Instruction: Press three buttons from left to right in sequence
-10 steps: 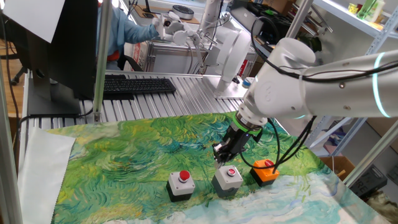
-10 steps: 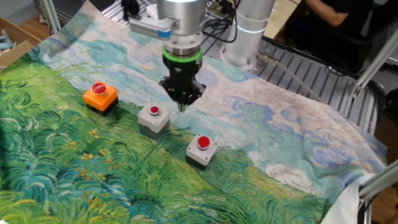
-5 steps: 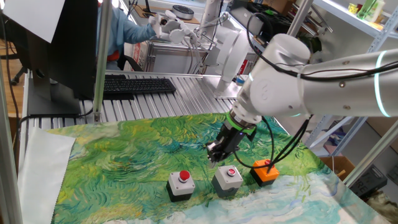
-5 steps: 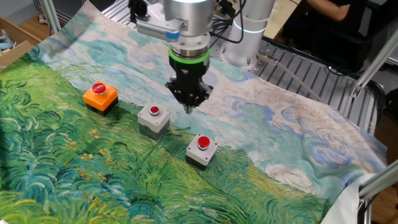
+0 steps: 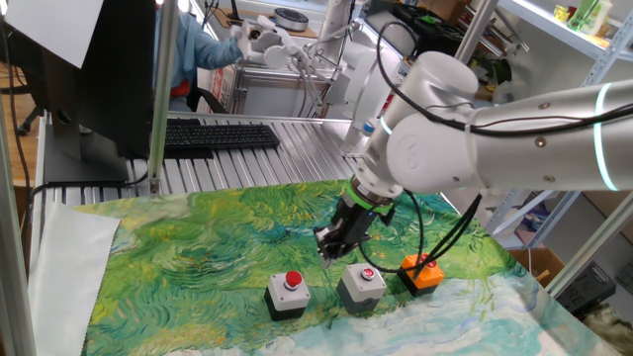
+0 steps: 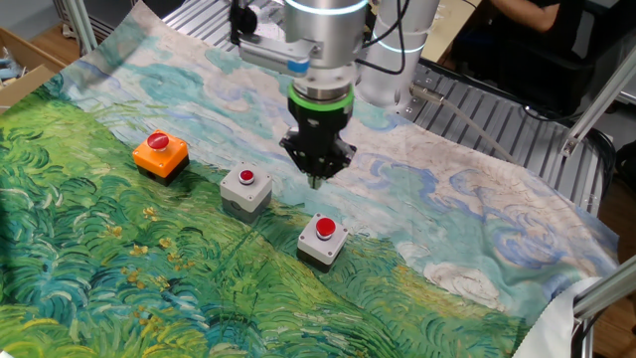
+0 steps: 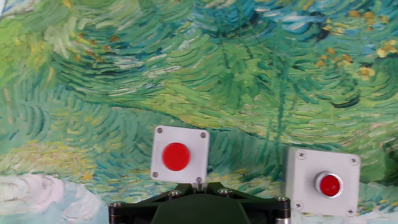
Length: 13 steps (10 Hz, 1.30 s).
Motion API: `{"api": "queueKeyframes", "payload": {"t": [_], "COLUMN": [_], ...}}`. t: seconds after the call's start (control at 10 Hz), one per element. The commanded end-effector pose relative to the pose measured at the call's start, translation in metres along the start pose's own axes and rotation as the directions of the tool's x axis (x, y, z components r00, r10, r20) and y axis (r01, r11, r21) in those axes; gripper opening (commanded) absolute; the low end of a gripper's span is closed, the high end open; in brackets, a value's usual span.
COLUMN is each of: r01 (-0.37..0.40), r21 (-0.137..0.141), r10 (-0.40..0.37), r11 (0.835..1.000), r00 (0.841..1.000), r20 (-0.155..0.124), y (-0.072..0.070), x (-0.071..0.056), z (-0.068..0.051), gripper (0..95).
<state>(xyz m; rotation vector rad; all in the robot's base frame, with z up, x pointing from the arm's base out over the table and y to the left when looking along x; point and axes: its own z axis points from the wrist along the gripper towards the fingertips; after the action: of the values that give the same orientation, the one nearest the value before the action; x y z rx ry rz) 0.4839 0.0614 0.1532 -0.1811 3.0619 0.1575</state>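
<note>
Painted cloth carries three buttons in a row. Gripper hangs above the cloth between the grey ones, jaws shut; centre squarely over the end grey button, then press straight down.

A painted green cloth covers the table, a black keyboard lying behind it

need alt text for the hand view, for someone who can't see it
Looking straight down on a green and blue painted cloth, two grey button boxes with round red caps sit near the bottom: one just above the dark tool body at the lower edge, the other to its right.
</note>
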Motion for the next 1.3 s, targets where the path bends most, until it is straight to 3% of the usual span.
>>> {"api": "queueKeyframes", "payload": {"t": [0.1,0.5,1.3], "r01": [0.0,-0.035,-0.051], "r21": [0.041,0.042,0.05], "r10": [0.001,0.035,0.051], "r11": [0.999,0.999,0.997], "r00": [1.0,0.999,0.999], "r20": [-0.004,-0.002,0.001], "y": [0.009,0.025,0.031], "x": [-0.006,-0.016,-0.021], "z": [0.001,0.003,0.023], "gripper": [0.0,0.0,0.0]}}
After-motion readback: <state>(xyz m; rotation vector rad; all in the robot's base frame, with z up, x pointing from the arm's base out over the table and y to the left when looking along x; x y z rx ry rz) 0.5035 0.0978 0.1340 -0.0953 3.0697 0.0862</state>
